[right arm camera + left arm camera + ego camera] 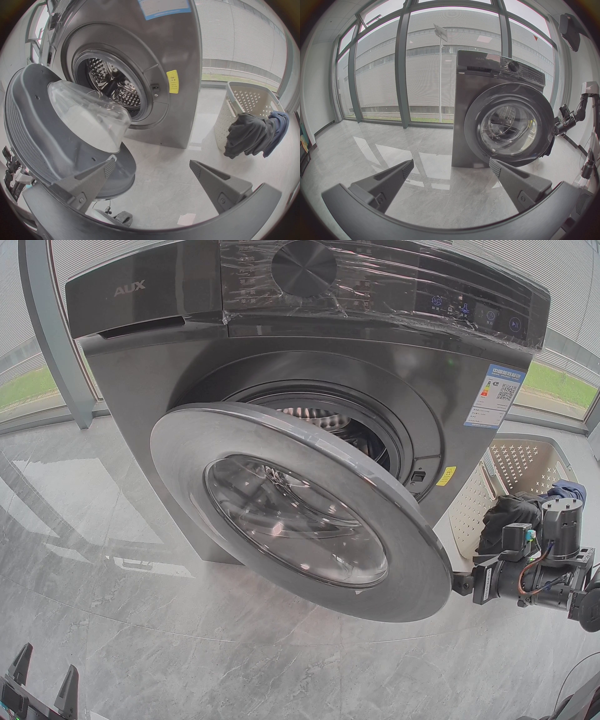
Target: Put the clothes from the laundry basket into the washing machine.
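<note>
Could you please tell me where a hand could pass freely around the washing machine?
Bare floor lies between the washing machine and the laundry basket, and widely left of the machine. Crowded: the open door hangs across the drum mouth, the right pincer at its edge; clothes drape the basket's rim.

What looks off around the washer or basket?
Dark clothes are slumped over the laundry basket rim, hanging outside it. The washing machine's control panel wears wrinkled plastic film. A small pale scrap lies on the floor.
</note>
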Robot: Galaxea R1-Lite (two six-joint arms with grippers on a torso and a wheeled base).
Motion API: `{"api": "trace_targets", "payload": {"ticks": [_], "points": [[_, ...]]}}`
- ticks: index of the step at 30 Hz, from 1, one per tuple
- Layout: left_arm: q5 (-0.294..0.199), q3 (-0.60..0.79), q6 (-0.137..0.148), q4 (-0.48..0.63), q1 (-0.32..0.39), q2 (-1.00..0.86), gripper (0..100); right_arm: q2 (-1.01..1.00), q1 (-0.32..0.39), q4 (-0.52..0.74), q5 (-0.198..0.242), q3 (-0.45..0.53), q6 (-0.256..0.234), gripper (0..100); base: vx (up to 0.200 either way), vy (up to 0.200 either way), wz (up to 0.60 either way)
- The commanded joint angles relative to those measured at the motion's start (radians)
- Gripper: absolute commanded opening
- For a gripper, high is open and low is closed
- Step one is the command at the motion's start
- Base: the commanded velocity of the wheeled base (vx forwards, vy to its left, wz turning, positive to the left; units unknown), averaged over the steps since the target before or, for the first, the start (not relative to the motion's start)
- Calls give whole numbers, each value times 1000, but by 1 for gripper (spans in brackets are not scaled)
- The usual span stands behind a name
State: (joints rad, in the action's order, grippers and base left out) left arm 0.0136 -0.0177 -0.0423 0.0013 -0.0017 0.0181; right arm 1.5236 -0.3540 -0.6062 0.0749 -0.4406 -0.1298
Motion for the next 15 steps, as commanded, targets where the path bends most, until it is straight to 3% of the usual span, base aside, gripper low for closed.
{"api": "trace_targets", "payload": {"ticks": [1,10,15], "points": [[0,18,-1,0,0,-13,100,27,-59,-3,0,28,-5,100,0,0,0],[0,18,-1,0,0,-13,100,-54,-215,-6,5,106,-11,100,0,0,0],[0,18,-1,-1,0,-13,100,-56,-224,-6,-1,94,-24,100,0,0,0]]}}
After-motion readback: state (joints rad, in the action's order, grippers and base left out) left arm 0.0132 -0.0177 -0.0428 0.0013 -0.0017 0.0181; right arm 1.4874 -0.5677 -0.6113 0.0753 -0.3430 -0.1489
